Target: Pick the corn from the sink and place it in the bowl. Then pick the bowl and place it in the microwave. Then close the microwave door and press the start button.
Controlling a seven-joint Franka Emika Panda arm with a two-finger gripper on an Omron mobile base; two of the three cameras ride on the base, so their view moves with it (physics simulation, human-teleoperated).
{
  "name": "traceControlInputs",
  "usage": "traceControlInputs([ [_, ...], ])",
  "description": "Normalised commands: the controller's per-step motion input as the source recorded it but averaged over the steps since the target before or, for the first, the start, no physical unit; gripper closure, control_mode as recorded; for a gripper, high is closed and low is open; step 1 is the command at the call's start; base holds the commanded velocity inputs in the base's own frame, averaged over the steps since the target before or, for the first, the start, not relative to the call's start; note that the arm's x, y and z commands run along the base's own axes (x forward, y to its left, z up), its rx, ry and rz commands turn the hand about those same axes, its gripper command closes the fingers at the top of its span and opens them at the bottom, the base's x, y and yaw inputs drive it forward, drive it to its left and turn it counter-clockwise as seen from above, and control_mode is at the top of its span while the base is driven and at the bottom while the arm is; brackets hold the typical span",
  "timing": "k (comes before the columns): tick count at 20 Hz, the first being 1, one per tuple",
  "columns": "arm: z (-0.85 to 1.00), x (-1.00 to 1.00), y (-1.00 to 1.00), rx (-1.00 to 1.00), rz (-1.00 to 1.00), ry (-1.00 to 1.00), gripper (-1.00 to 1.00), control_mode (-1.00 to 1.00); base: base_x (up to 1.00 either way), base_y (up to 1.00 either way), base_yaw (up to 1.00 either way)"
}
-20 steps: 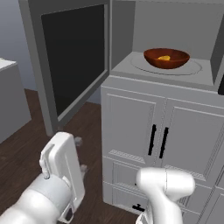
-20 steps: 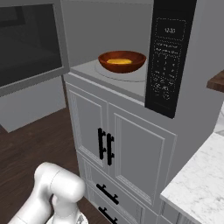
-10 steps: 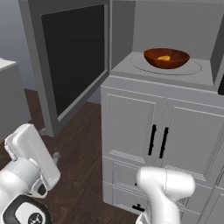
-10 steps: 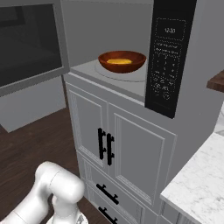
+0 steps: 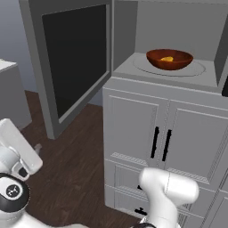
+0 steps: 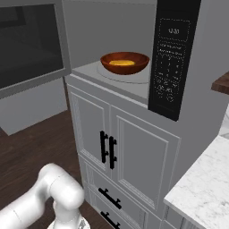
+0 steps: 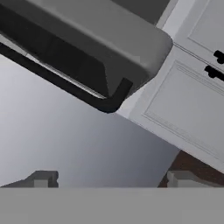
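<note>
Inside the grey microwave's pale cavity the glossy reddish-brown wooden bowl already holds the yellow-orange corn, so the wide-open, empty end effector should push the big dark-windowed door on its outer face, near the free edge.

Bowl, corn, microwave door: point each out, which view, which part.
bowl (image 6: 134, 66): right base view, front outer wall, sitting on the turntable.
corn (image 5: 167, 59): left base view, yellow cob inside the bowl.
microwave door (image 5: 73, 58): left base view, middle of the dark window, door swung open.
</note>
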Motion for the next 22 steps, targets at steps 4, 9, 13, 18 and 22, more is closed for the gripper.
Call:
traceControlInputs([
  [4, 0.01, 0.50, 0.13, 0.00, -0.10, -0.02, -1.00, -1.00, 0.00, 0.00, 0.00],
  [9, 0.09, 0.43, 0.00, 0.00, -0.12, -0.08, -1.00, -1.00, 0.00, 0.00, 0.00],
  [13, 0.32, 0.06, -0.29, 0.05, -0.06, -0.20, -1.00, -1.00, 0.00, 0.00, 0.00],
  [18, 0.52, -0.06, -0.74, 0.15, 0.00, -0.29, -1.00, -1.00, 0.00, 0.00, 0.00],
  [22, 0.47, -0.06, -0.99, 0.23, 0.00, -0.23, -1.00, -1.00, 0.00, 0.00, 0.00],
])
